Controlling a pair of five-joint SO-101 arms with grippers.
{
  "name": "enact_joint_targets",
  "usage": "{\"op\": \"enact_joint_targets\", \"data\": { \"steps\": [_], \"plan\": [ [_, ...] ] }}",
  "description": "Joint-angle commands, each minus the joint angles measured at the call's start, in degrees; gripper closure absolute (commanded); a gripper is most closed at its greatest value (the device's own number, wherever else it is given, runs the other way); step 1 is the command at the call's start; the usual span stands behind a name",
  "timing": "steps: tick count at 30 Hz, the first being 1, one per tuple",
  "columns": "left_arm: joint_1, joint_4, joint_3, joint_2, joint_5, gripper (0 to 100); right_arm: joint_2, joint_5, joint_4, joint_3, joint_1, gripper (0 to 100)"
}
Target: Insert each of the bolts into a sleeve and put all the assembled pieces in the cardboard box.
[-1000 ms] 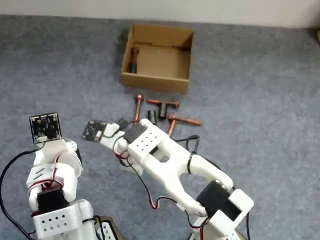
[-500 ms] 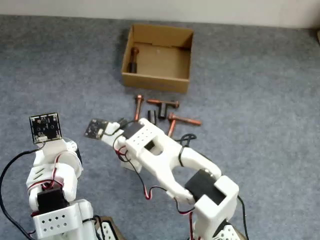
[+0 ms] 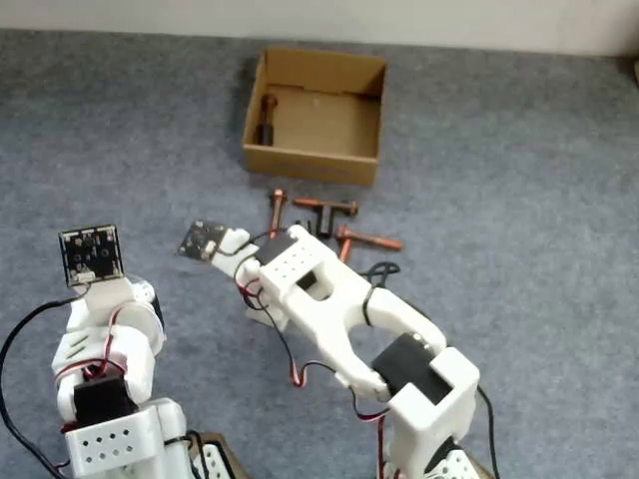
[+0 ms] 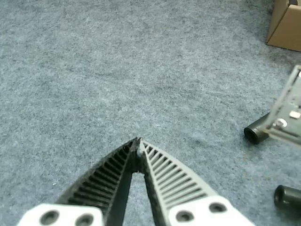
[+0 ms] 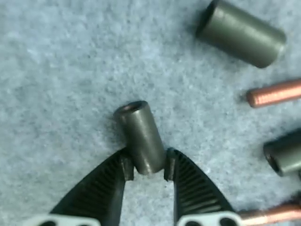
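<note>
In the right hand (image 5: 146, 165), one sleeve (image 5: 139, 133).

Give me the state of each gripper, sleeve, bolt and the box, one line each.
left gripper: shut, empty.
right gripper: shut on the sleeve.
sleeve: visible end open, no bolt in it.
cardboard box: open, one assembled piece inside.
loose bolts: lying on the carpet outside the box.
</note>
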Motion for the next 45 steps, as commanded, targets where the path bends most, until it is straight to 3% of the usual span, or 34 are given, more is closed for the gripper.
{"op": "enact_joint_targets", "data": {
  "steps": [1, 10, 20, 28, 45],
  "plan": [
    [1.19, -1.05, -1.89, -0.4, 0.18, 99, 0.04, 0.53, -0.13, -0.04, -0.13, 95.9],
    [1.19, -1.05, -1.8, -0.4, 0.09, 99, -9.8, 3.25, 4.62, 4.09, 0.75, 99.2],
    [1.19, -1.05, -1.8, -0.4, 0.09, 99, -20.62, 6.15, 2.59, 15.08, 7.78, 98.8],
    [1.19, -1.05, -1.8, -0.4, 0.0, 99, -21.23, 6.42, -1.8, 18.42, 7.34, 79.7],
    [1.19, -1.05, -1.8, -0.4, 0.0, 99, -20.53, 8.97, -6.9, 18.95, 2.33, 79.6]
  ]
}}
